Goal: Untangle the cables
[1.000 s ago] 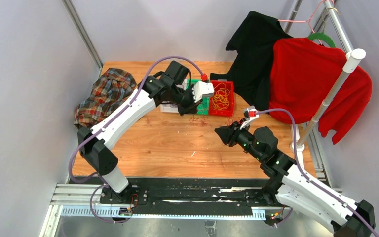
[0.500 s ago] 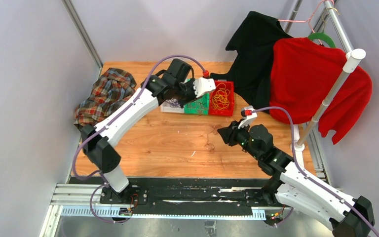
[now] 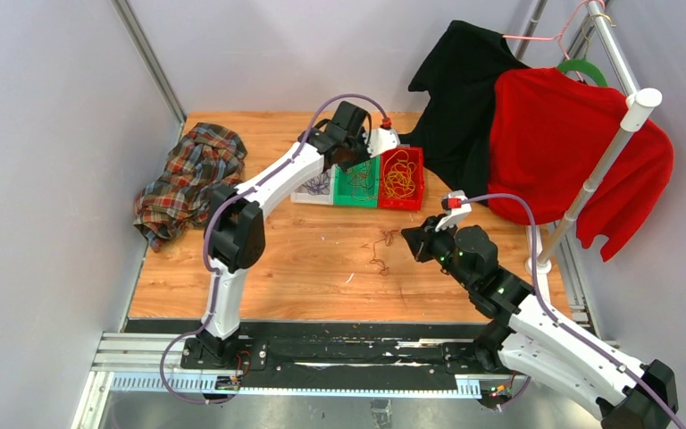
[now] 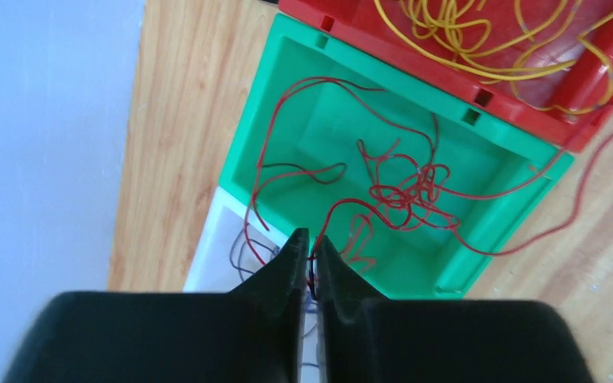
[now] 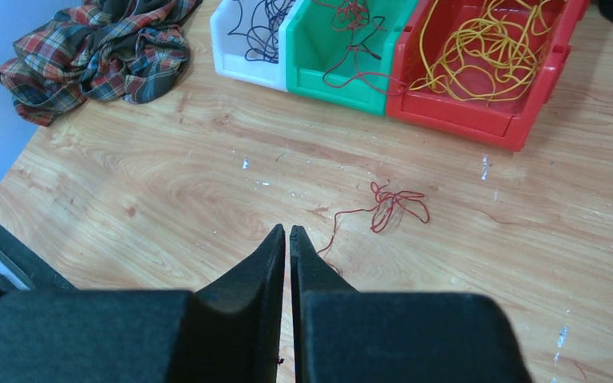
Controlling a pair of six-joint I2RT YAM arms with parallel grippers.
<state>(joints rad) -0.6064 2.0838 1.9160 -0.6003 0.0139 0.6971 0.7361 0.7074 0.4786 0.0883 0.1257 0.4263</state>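
Red cable point(image 5: 391, 206) now loose on table point(image 5: 168, 191)

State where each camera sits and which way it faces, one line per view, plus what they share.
Top external: above and behind the arm bases, looking down at the table; both arms show.
Left wrist: above the green bin, looking down into it; left gripper shows, opening on a red cable.
Right wrist: low over the table, facing the red bin and its neighbours; right gripper shows, shut.
Shared: all three see the green and red bins.
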